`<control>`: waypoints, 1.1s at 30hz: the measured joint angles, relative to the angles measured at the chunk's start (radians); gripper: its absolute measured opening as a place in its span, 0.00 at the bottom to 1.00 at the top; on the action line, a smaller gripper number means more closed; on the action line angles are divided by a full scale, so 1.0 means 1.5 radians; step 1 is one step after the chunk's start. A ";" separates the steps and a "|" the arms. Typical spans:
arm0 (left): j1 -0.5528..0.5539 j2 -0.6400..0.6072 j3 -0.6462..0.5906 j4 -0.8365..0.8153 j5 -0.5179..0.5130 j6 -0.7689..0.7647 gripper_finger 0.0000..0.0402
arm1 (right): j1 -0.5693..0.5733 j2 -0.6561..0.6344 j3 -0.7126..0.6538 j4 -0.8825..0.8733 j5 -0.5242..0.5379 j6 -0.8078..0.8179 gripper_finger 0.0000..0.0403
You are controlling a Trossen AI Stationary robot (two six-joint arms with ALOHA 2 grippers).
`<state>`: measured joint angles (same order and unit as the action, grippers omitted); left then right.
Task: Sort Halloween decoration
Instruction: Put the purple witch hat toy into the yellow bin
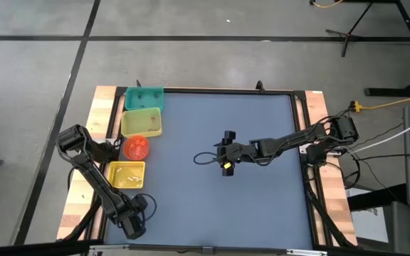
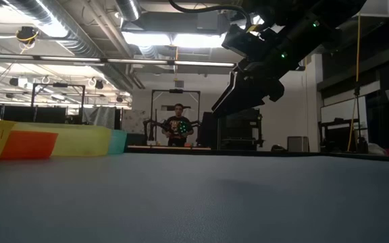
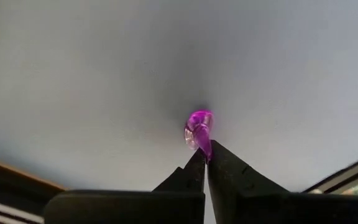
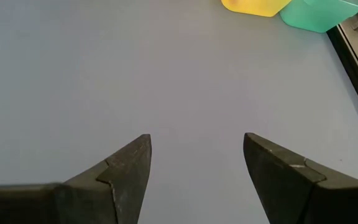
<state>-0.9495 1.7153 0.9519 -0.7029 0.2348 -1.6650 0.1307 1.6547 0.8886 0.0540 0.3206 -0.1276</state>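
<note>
A small purple trinket [image 3: 199,127] of the Halloween decoration sticks out past the tips of my left gripper [image 3: 206,158], which is shut on it. It is near the table's front left corner [image 1: 135,226], pointing steeply down at the blue mat. My right gripper [image 1: 226,153] hangs open over the middle of the mat, and nothing lies between its fingers [image 4: 196,162]. In the low view it shows high above the mat [image 2: 238,91]. No other trinket shows on the mat. My left gripper pinches the purple trinket by its narrow near end [image 3: 205,148] between the very tips of its two fingers. The fingers come from above, slanting down. The rounded end points away from the fingers, close over the mat; whether it rests on the mat I cannot tell.
Along the table's left edge stand a teal bin [image 1: 144,97], a yellow bin [image 1: 142,121], a round red bin [image 1: 136,146] and a second yellow bin [image 1: 127,174]. The blue mat [image 1: 262,206] stretches bare to the right. A person [image 2: 177,125] stands far behind the table.
</note>
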 joint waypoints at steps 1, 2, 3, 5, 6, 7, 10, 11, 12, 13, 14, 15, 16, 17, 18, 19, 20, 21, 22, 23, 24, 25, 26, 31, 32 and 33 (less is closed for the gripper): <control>0.000 0.000 0.004 0.000 -0.008 0.000 0.00 | 0.000 0.000 0.000 0.000 0.000 0.000 0.63; 0.000 0.000 0.009 0.000 -0.015 0.000 0.00 | 0.000 0.000 0.000 0.000 0.000 0.000 0.63; 0.000 0.000 0.013 0.000 -0.022 0.000 0.00 | 0.000 0.000 0.000 0.000 0.000 0.000 0.63; 0.000 0.000 0.021 0.000 -0.028 0.000 0.00 | 0.000 0.000 0.000 0.000 0.000 0.000 0.63; 0.000 0.000 0.026 0.000 -0.030 0.000 0.00 | 0.000 0.000 0.000 0.000 0.000 0.000 0.63; 0.000 0.000 0.030 -0.002 -0.034 0.000 0.00 | 0.000 0.000 0.000 0.000 0.000 0.000 0.63; 0.002 0.000 0.044 -0.003 -0.050 0.000 0.00 | 0.000 0.000 0.000 0.000 0.000 0.000 0.63; 0.005 0.000 0.049 -0.003 -0.055 0.000 0.00 | 0.000 0.000 0.000 0.000 0.000 0.000 0.63; 0.009 0.000 0.053 -0.005 -0.061 0.000 0.00 | 0.000 0.000 0.000 0.000 0.000 0.000 0.63; 0.014 0.000 0.057 -0.004 -0.065 0.001 0.00 | 0.000 0.000 0.000 0.000 0.000 0.000 0.63; 0.021 0.000 0.060 -0.004 -0.068 0.001 0.00 | 0.000 0.000 0.000 0.000 0.000 0.000 0.63; 0.028 0.000 0.063 -0.004 -0.071 0.003 0.00 | 0.000 0.000 0.000 0.000 0.000 0.000 0.63; 0.035 0.000 0.066 -0.005 -0.075 0.009 0.00 | 0.000 0.000 0.000 0.000 0.000 0.000 0.63; 0.043 0.000 0.068 -0.005 -0.078 0.017 0.00 | 0.000 0.000 0.000 0.000 0.000 0.000 0.63; 0.052 0.000 0.071 -0.007 -0.080 0.027 0.00 | 0.000 0.000 0.000 0.000 0.000 0.000 0.63; 0.063 0.000 0.074 -0.010 -0.081 0.036 0.00 | 0.000 0.000 0.000 0.000 0.000 0.000 0.63; 0.074 0.000 0.075 -0.012 -0.084 0.047 0.00 | 0.000 0.000 0.000 0.000 0.000 0.000 0.63; 0.085 0.000 0.077 -0.013 -0.091 0.058 0.00 | 0.000 0.000 0.000 0.000 0.000 0.000 0.63; 0.096 -0.001 0.078 -0.015 -0.100 0.069 0.00 | 0.000 0.000 0.000 0.000 0.000 0.000 0.63; 0.108 0.000 0.080 -0.015 -0.110 0.081 0.00 | 0.000 0.000 0.000 0.000 0.000 0.000 0.63; 0.121 0.000 0.082 -0.015 -0.117 0.095 0.00 | 0.000 0.000 0.000 0.000 0.000 0.000 0.63; 0.134 -0.001 0.084 -0.015 -0.123 0.111 0.00 | 0.000 0.000 0.000 0.000 0.000 0.000 0.63; 0.147 -0.001 0.086 -0.014 -0.129 0.127 0.00 | 0.000 0.000 0.000 0.000 0.000 0.000 0.63; 0.222 -0.001 0.086 -0.015 -0.140 0.215 0.00 | 0.000 0.000 0.000 0.000 0.000 0.000 0.63; 0.236 -0.001 0.086 -0.015 -0.140 0.237 0.00 | 0.000 0.000 0.000 0.000 0.000 0.000 0.63; 0.250 -0.001 0.086 -0.015 -0.139 0.262 0.00 | 0.000 0.000 0.000 0.000 0.000 0.000 0.63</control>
<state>-0.5750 1.7145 1.0805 -0.7250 0.0257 -1.2721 0.1305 1.6547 0.8890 0.0544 0.3205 -0.1276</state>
